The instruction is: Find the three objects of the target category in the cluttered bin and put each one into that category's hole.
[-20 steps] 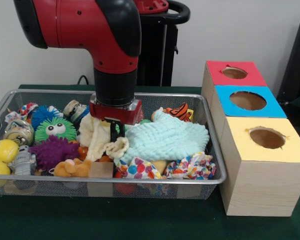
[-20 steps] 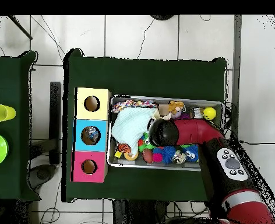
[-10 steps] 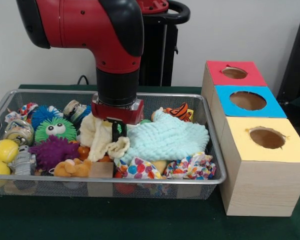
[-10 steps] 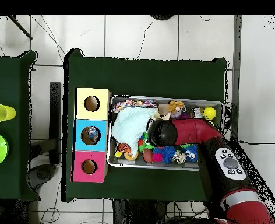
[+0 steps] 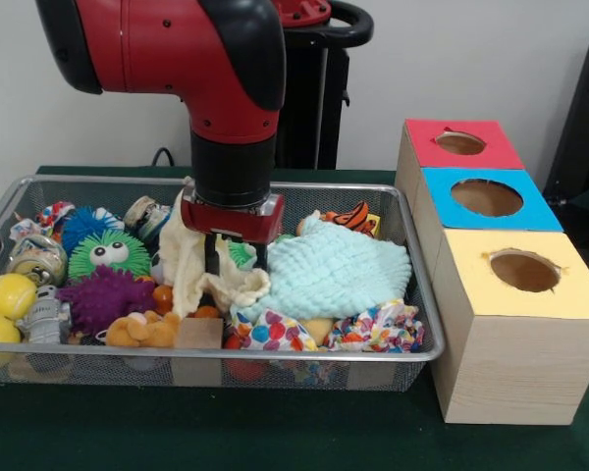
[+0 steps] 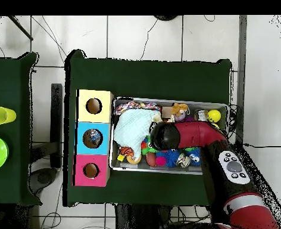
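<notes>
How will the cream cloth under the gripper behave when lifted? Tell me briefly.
Probably floppy: the cream cloth already hangs in loose folds around the gripper rather than holding a shape. Likely light for its size, as thin fabric. It may drag neighbours, since its lower edge lies against the mint cloth and the toys in the bin.

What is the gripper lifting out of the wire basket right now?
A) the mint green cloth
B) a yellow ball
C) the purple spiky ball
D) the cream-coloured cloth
D: the gripper is closed on the cream cloth, which hangs from it above the basket.
</notes>
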Robot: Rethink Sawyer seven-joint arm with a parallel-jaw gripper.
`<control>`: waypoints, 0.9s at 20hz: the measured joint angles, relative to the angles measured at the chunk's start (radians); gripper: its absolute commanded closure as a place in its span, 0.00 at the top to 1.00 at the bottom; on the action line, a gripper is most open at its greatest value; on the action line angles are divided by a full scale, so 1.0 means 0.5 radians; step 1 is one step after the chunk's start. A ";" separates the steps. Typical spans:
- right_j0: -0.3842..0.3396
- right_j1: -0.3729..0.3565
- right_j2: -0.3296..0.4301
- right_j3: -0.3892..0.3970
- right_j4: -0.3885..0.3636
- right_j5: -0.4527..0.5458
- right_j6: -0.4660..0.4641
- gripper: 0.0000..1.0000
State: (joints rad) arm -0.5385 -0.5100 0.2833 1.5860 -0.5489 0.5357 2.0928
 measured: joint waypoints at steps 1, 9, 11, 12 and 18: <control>0.004 -0.001 -0.001 0.000 0.000 0.000 0.000 1.00; 0.044 -0.002 -0.001 0.000 -0.007 0.000 0.000 1.00; 0.055 -0.002 0.000 0.000 -0.008 0.000 0.000 1.00; 0.059 -0.001 0.001 0.000 -0.009 0.000 0.000 1.00; 0.074 0.007 0.011 0.000 -0.012 -0.002 0.000 1.00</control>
State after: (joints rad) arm -0.5017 -0.5064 0.2886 1.5861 -0.5548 0.5346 2.0928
